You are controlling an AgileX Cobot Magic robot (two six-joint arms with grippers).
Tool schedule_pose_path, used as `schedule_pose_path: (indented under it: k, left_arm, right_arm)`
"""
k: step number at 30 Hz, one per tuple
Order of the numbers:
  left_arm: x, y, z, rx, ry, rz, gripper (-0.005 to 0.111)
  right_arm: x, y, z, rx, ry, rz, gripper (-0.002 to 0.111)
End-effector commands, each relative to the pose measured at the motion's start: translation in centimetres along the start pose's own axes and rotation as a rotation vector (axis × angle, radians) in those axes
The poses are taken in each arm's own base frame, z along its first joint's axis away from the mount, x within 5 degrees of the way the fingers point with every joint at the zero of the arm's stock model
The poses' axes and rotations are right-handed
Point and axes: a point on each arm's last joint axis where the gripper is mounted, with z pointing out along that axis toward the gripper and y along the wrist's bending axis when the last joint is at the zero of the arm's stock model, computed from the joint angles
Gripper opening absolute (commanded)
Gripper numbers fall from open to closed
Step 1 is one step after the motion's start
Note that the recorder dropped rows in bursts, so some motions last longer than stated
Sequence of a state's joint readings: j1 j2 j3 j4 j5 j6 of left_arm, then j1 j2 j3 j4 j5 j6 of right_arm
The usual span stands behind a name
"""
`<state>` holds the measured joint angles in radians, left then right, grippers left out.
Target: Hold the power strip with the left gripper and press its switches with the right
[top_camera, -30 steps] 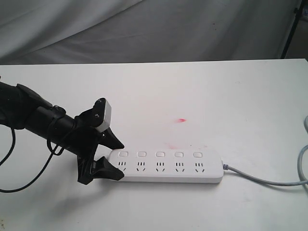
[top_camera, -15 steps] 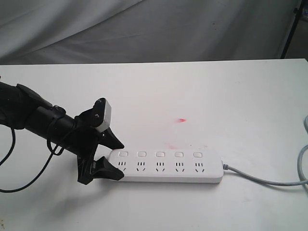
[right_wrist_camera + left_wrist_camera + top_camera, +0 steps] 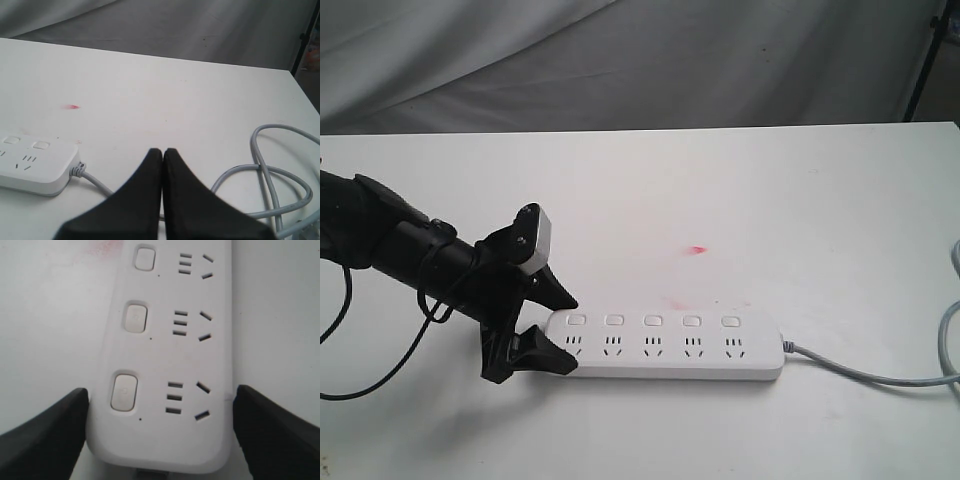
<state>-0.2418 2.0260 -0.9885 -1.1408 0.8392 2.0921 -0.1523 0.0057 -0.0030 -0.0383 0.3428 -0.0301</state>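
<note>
Tabletop (image 3: 740, 200): power strip (image 3: 670, 345) in left gripper (image 3: 569, 333)

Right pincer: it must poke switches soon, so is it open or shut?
Shut. In the right wrist view the right pincer shows its black tips pressed together, nothing between them.

The grey cord (image 3: 865, 375) runs off the exterior view's right edge, its far end unseen.
</note>
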Motion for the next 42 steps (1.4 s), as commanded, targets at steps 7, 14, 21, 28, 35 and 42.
schedule_pose_path:
  k: [7,14,21,28,35,42]
  left_arm:
    - [0.1,0.0,0.1,-0.005,0.005,-0.001,0.044]
    - [0.1,0.0,0.1,-0.005,0.005,-0.001,0.044]
    - [0.1,0.0,0.1,-0.005,0.005,-0.001,0.044]
    - [0.1,0.0,0.1,-0.005,0.005,-0.001,0.044]
    - [0.0,-0.1,0.1,0.008,-0.003,-0.001,0.088]
    - [-1.5,-0.5,-1.0,0.008,-0.066,0.006,0.094]
  right_arm:
    - [0.1,0.0,0.0,-0.005,-0.004,-0.006,0.000]
    - [0.1,0.0,0.0,-0.005,-0.004,-0.006,0.000]
    - [0.1,0.0,0.0,-0.005,-0.004,-0.006,0.000]
    - [0.1,0.0,0.0,-0.005,-0.004,-0.006,0.000]
    - [0.1,0.0,0.0,-0.005,-0.004,-0.006,0.000]
    - [0.1,0.0,0.0,-0.005,-0.004,-0.006,0.000]
